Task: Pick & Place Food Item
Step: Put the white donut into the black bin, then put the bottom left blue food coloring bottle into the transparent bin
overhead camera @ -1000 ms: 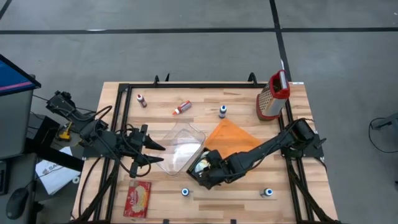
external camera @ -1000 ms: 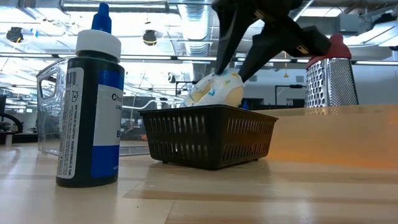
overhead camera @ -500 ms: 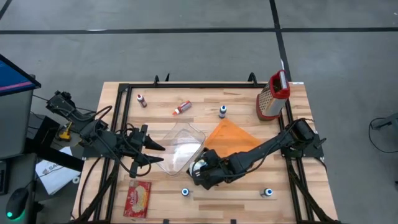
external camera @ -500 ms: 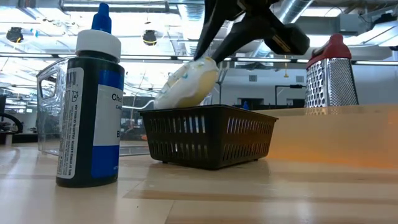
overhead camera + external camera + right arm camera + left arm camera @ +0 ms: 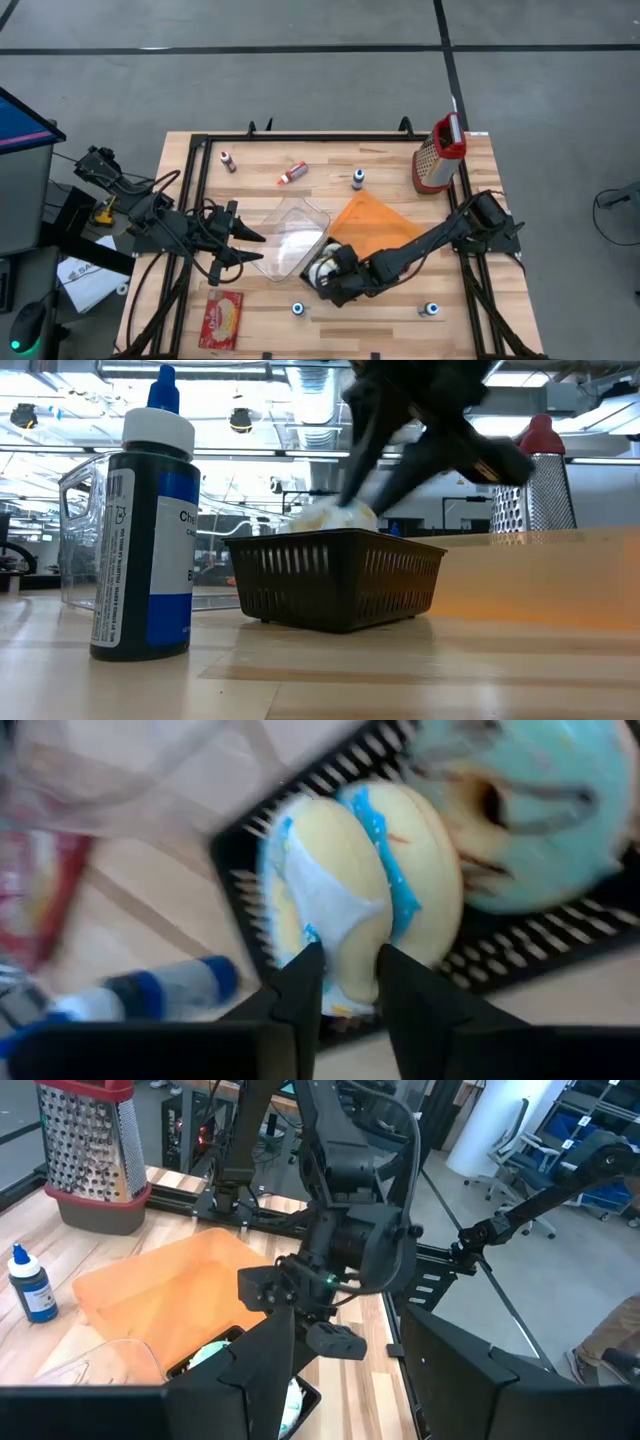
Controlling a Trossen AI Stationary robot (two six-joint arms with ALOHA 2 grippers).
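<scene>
A pale-yellow food item (image 5: 350,880) with a blue-and-white band through its middle sits in the black slatted basket (image 5: 335,575). It lies next to a teal-frosted doughnut (image 5: 530,810). In the low view its top (image 5: 335,520) just shows above the basket's rim. My right gripper (image 5: 345,985) comes down on it from above and is shut on its near end; the high view shows that gripper (image 5: 328,272) over the basket. My left gripper (image 5: 250,250) waits open at the table's left, beside the clear container, holding nothing. My right gripper pinches the yellow food item's near end (image 5: 345,955) between its two fingers, one on each pale-yellow half, with the blue-and-white band between them. The fingers slant down from above. The item sits low inside the basket, leaning against the teal doughnut.
A clear plastic container (image 5: 290,235) stands just left of the basket and an orange sheet (image 5: 375,225) lies behind it. A metal grater (image 5: 438,155) stands at the far right. Small bottles (image 5: 145,530) are scattered about. A red packet (image 5: 222,320) lies near the front left.
My right gripper has come down with the yellow food item. A second ago the item hung above the basket's rim, then swung a little toward the clear container, and now it sits down inside the basket.
</scene>
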